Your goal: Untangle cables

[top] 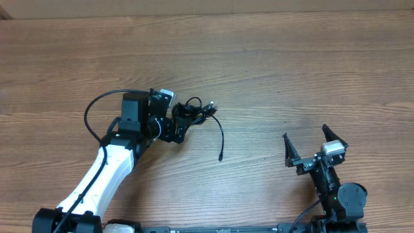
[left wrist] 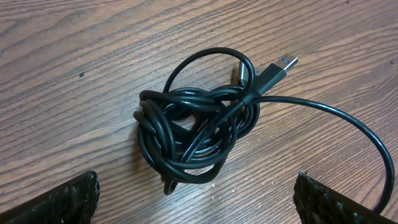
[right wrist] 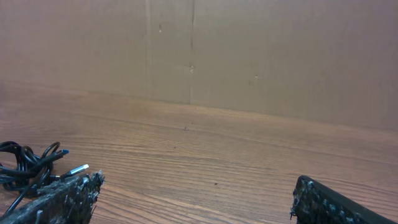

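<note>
so the cables [top: 193, 113] are one tight black knot sitting left of the middle of the table [top: 272, 58], with a single loose tail curling off to the right and back toward the near edge, ending in a small plug [top: 221, 158]. Far as I can judge nothing's been teased apart yet, this looks like the very start of the job

The left claw [top: 181, 124] is right up at the knot, jaws spread as wide as they go and holding nothing. From its wrist camera one fingertip [left wrist: 62, 199] shows in each bottom corner with the bundle lying ahead between them, not touching either. My read is that it's lined up wide like that so it can come down around the whole clump, or pick one outer loop, without snagging

A silvery plug end [left wrist: 286, 63] pokes out at the far right of the knot, just beside the top loop. That and the long tail look like the easy things to pull on, since they're already free

The right claw [top: 309, 144] is well apart from all this, over on the right by the near edge, also wide open and empty. Its own camera only catches the knot at the far left of its view. I'd guess it hangs back there to leave the left arm room, and to be ready for the free tail once the clump is pinned

Main risk I see: grab the whole wad and tug, and it just tightens
</note>
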`<state>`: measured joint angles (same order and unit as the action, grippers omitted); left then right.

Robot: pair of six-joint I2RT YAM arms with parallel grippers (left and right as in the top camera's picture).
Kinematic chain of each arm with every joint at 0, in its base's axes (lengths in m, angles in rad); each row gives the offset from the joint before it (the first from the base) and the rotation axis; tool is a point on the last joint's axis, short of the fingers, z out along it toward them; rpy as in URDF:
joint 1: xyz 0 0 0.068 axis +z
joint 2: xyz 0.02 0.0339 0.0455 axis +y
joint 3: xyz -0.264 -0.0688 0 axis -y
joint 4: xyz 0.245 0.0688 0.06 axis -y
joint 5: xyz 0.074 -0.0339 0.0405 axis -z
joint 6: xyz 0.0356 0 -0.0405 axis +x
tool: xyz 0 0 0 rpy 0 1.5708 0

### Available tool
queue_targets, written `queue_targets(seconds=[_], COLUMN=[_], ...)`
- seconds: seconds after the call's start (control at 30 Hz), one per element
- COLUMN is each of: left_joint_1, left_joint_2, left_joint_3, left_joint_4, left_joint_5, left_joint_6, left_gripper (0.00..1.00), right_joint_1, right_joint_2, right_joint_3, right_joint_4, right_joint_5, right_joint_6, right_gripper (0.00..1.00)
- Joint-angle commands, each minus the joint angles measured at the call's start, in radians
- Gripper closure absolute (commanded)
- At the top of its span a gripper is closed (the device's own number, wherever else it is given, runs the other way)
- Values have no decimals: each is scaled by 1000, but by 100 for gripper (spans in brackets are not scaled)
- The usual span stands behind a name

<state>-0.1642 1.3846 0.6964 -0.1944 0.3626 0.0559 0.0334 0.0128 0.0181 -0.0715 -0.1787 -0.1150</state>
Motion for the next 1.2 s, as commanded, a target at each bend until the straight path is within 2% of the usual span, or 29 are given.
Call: queue_targets(seconds=[0.0, 1.17], left_joint_1=[-5, -5], left_joint_2=[5, 5], left_joint_3=[27, 26], left_joint_4=[0, -2], left_joint_5=[-15, -36], left_joint_6=[16, 15], left_gripper=[0, 1], right_joint_1=[-3, -3], right_joint_2=[-9, -9], right_joint_3=[-10, -10], right_joint_4=[3, 3], right_joint_5=[5, 5], right_joint_6=[5, 5], right_gripper=[0, 0])
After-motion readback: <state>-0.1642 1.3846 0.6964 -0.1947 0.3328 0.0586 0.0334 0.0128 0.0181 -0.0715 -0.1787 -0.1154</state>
